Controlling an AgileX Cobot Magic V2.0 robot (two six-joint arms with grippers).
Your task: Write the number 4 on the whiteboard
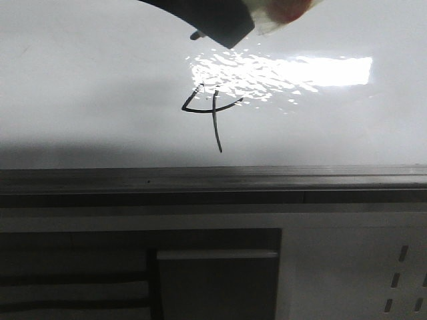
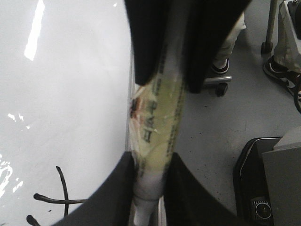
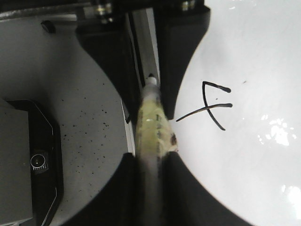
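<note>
Cabinet panelling (image 1: 347, 267) with slots lies closest to the front camera, well short of the tool. Beyond it runs the grey rim (image 1: 213, 177), and then the glossy whiteboard (image 1: 80, 87) begins.

On the board, between the rim and the tool, stands the number 4 (image 1: 212, 113). It is open-topped, with a curved crossbar and a long tail running toward the rim. Its strokes look joined and whole, so the writing itself seems done.

Farther on, one dark tool (image 1: 213, 17) hangs over the board, and a small pen tip below it stands apart from the digit. Which arm this is cannot be told from the front view, nor whether the tip touches the board.

In the wrist views, the left tool (image 2: 164, 61) is clenched on the marker (image 2: 157, 127), a tape-wrapped pen, with the digit just to one side of its fingers. The right tool (image 3: 149, 89) likewise grips the same marker (image 3: 153, 127), whose nib points along the rim with the digit close beside.

What is left, by these views, is probably only to pass the pen over and move the arms away without smearing the ink.
</note>
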